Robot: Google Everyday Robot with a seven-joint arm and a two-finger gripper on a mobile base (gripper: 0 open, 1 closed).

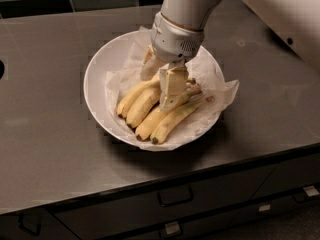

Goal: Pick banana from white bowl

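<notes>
The wide white bowl (pixel 100 69), lined with crumpled white paper, sits on the dark counter and holds several yellow bananas lying side by side. The banana (pixel 134 97) lies at the left of the bunch, and its upper end runs up under my gripper. My gripper (pixel 161 78) is down in the bowl over the stem ends. Its fingers are apart, one pale fingertip (pixel 149 69) behind the banana's upper end and the other (pixel 172 88) in front of it. The stem end itself is hidden by the gripper.
Slimmer bananas (pixel 177 118) with brownish stems lie to the right in the same bowl. My white arm (pixel 280 9) crosses the upper right. The counter's front edge (pixel 200 171) runs above drawers, and a dark tiled wall stands behind.
</notes>
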